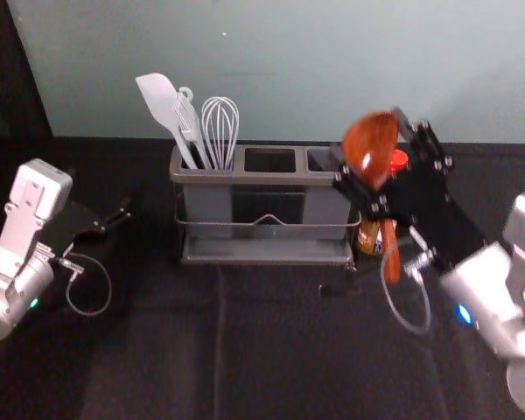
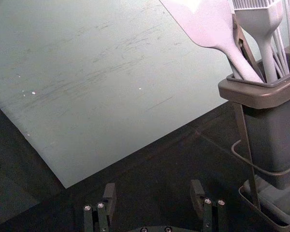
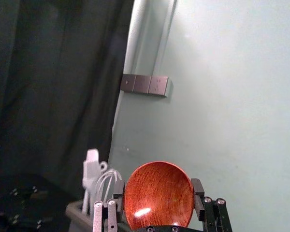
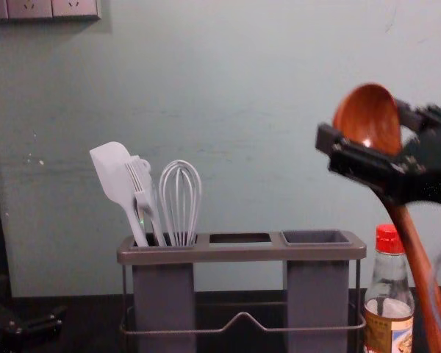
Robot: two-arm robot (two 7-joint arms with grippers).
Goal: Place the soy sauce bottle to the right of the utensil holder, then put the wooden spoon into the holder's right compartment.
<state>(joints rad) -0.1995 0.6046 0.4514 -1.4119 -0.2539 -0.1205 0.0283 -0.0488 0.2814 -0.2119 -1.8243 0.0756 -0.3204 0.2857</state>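
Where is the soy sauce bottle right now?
In the chest view the soy sauce bottle stands just right of the utensil holder, with the wooden spoon's handle hanging on its right.

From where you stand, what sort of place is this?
Probably a mock kitchen corner set up for robot work, rather than a real kitchen: the utensil holder and soy sauce bottle suggest cooking, while the creased dark cloth under them looks staged.
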